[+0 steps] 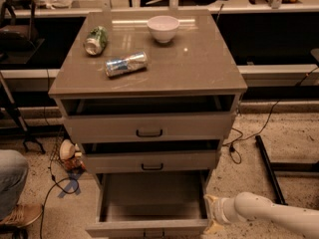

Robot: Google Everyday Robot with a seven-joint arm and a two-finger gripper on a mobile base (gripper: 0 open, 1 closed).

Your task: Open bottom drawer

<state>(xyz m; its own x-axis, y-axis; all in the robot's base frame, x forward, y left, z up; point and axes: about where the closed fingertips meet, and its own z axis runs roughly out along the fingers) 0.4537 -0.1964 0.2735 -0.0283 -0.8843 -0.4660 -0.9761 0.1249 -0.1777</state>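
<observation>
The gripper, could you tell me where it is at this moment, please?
The gripper is low on the right of the camera view, at the front right corner of the pulled-out bottom drawer, below the middle drawer.

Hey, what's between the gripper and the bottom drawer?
Nothing shows between them in the camera view: the gripper sits beside the right front corner of the pulled-out bottom drawer, with no visible gap.
</observation>
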